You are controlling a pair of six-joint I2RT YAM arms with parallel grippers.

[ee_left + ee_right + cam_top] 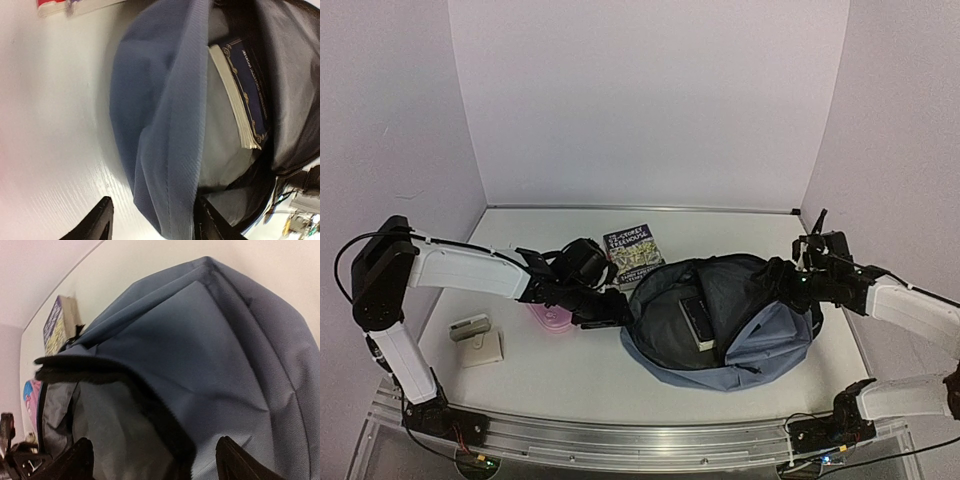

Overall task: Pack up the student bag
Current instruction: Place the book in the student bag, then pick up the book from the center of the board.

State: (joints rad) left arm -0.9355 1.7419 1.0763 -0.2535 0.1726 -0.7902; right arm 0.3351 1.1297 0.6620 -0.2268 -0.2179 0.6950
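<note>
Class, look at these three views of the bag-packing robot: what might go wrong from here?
The left gripper and right gripper stand open astride the rim of the student bag, so its mouth may sag shut over the book. The left arm hangs over the pink pencil case and might knock it.

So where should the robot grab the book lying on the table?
By its left long edge, coming from the left with the left pincer. The book lies flat, the student bag crowds its near-right corner, and the left edge faces away from the bag.
</note>
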